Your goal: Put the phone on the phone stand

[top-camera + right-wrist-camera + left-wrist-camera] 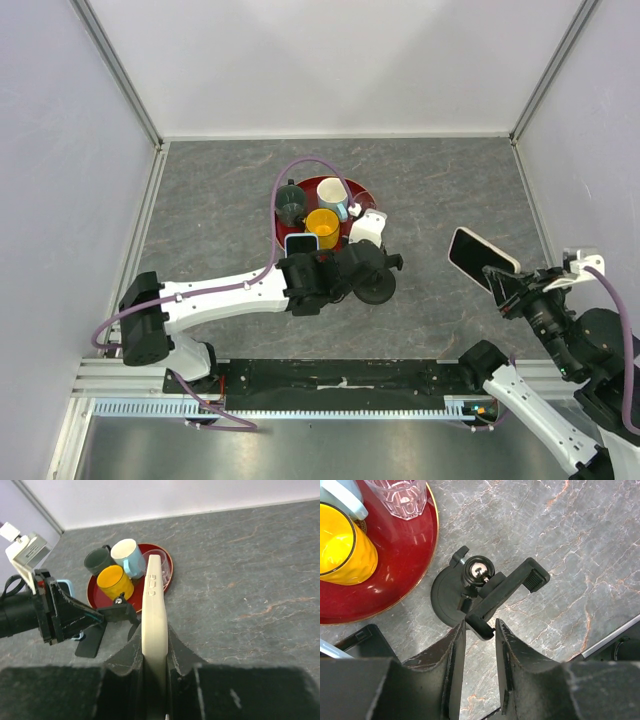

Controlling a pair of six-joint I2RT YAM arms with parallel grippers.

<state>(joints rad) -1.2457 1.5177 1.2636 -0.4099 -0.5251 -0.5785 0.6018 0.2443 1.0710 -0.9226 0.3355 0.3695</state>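
The phone [483, 258], cream-cased with a dark screen, is off the worktop [440, 200] and sits clenched in the right gripper [505, 285] over the right side of the table. The right wrist view shows it edge-on, upright between the two fingers, which press against its two flat faces; its side buttons face the camera. It is well apart from the phone stand [377, 282] and to the right of it.

The phone stand is black, with a round base resting on the grey marbled worktop just beside the near right rim of a red tray [318, 185]. In the left wrist view, a ball joint rises from the base and carries a cradle arm that lies slanted. The left gripper [480, 630] is lowered over the stand, its fingers [454, 660] standing narrowly apart on either side of the cradle's lower end. They look to be against it on both sides, but the pictures do not show whether they are truly pressing or only bracketing it.

On the round, gold-rimmed tray stand a yellow cup [322, 227], a dark grey mug [292, 205], a white mug with a light-blue outside [333, 197] and a clear glass tumbler [402, 497]. A flat device with a light-blue frame [301, 243] stands propped up at the tray's near edge, just beside the left arm's wrist.
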